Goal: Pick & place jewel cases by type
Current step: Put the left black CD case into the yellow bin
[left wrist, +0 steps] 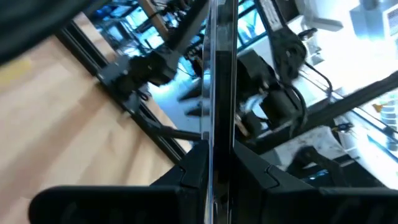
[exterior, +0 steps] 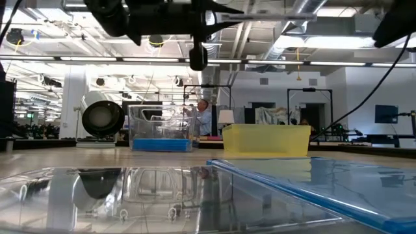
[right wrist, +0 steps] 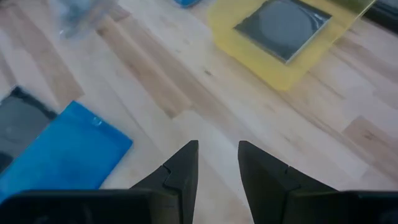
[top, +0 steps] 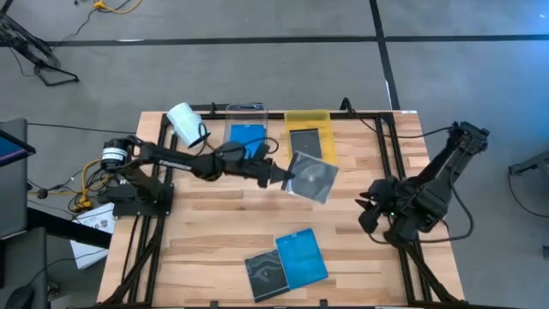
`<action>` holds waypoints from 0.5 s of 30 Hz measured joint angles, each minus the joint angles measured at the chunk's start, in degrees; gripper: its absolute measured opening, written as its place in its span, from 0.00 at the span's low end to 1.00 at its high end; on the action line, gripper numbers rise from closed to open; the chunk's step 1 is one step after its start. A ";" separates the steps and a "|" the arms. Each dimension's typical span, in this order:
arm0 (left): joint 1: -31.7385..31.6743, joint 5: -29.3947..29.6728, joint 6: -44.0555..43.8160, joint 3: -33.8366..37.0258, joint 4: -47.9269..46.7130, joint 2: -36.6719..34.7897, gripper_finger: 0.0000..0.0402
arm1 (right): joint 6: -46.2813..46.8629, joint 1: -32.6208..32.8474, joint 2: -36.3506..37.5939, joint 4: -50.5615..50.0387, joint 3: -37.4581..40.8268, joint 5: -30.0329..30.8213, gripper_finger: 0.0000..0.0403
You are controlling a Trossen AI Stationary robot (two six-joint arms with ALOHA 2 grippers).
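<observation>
My left gripper (top: 287, 178) is shut on a clear jewel case with a disc showing (top: 312, 179), held over the table's middle, just near of the yellow tray (top: 310, 118). That tray holds a dark grey case (top: 306, 142). The clear tray (top: 246, 110) beside it holds a blue case (top: 246, 135). A blue case (top: 301, 257) and a dark grey case (top: 266, 274) lie flat near the table's near edge. My right gripper (top: 367, 211) is open and empty at the right. In its wrist view (right wrist: 218, 163) it hovers over bare wood. My left gripper pinches the clear case by its left edge (top: 294, 178) between its two fingers. In the left wrist view the case shows edge-on (left wrist: 219, 93) between the fingers (left wrist: 198, 168). The fingers come about level from the table's left. The case sticks out toward the right, lifted clear.
A white roll (top: 184, 120) lies at the far left by the clear tray. A black frame (top: 386, 137) runs along the table's edges. Bare wood lies between the trays and the two near cases. In the low view a person (exterior: 204, 117) stands far behind the table.
</observation>
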State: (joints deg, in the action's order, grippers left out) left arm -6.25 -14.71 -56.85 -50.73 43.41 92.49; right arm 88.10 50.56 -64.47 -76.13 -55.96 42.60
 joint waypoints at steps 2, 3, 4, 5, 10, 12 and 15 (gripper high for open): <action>-2.12 -1.54 0.89 -1.73 -2.87 0.00 0.11 | 1.90 2.15 0.00 -0.62 0.00 0.34 0.27; -3.21 -2.41 1.50 -2.75 -4.69 0.00 0.11 | 2.73 3.22 0.00 -0.82 0.00 0.94 0.27; -4.19 -3.33 2.23 -3.80 -6.56 0.00 0.11 | 3.64 4.23 0.00 -1.12 0.00 1.50 0.27; -5.20 -4.12 2.99 -4.89 -8.47 0.00 0.11 | 4.48 5.28 0.00 -1.52 0.00 2.04 0.27; -10.27 -6.63 10.27 -12.85 -21.43 0.00 0.11 | 6.44 9.07 -0.01 -1.80 0.00 2.97 0.27; -12.35 -7.02 13.98 -16.08 -27.06 0.00 0.11 | 6.74 9.89 -0.14 -1.74 0.00 2.98 0.27; -15.35 -7.06 18.09 -20.12 -34.61 0.00 0.11 | 8.36 10.41 -0.68 -1.65 0.00 3.00 0.27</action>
State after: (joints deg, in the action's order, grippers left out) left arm -21.59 -21.77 -38.76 -70.85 8.81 92.49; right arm 96.45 60.98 -65.15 -77.78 -55.96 45.61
